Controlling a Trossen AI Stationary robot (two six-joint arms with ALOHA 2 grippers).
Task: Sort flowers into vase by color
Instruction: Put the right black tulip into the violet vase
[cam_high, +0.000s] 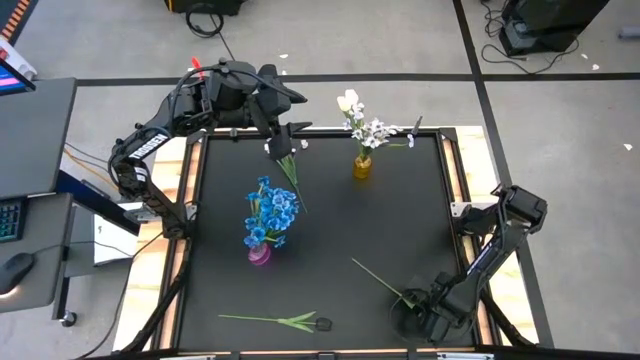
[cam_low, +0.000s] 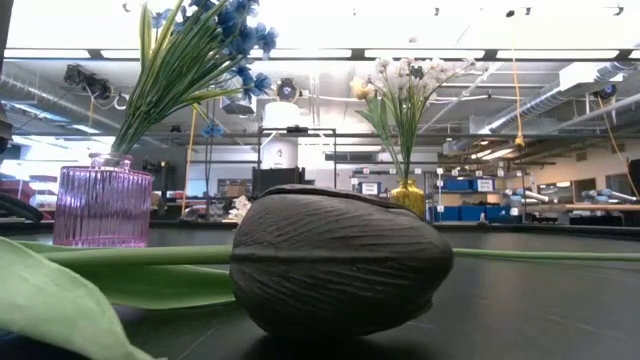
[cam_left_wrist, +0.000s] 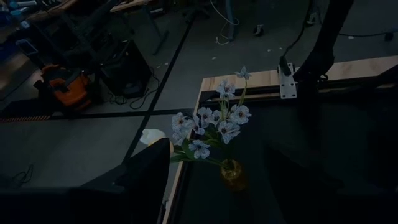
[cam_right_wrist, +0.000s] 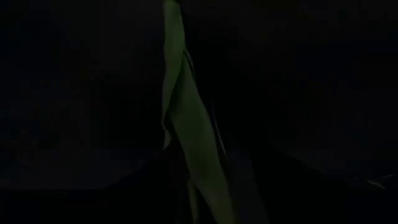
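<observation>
A pink vase (cam_high: 259, 254) (cam_low: 102, 205) holds blue flowers (cam_high: 270, 212). A yellow vase (cam_high: 362, 166) (cam_left_wrist: 233, 175) holds white blossoms (cam_left_wrist: 211, 124) and a white tulip bud (cam_high: 347, 100). A dark-budded tulip (cam_low: 340, 265) lies on its side at the near edge, its stem (cam_high: 265, 319) running left. Another green stem (cam_high: 290, 175) shows between the vases, its far end under my left gripper (cam_high: 290, 110), which is open, high up and faces the yellow vase. My right gripper (cam_high: 412, 318) points down over the near end of a third stem (cam_high: 375, 277). Its wrist view shows a green leaf (cam_right_wrist: 186, 124).
The black mat (cam_high: 330, 240) has wooden strips along its left and right edges (cam_high: 478, 170). A desk with a keyboard and mouse (cam_high: 20, 250) stands beside the table's left side. Cables lie on the floor beyond the far edge.
</observation>
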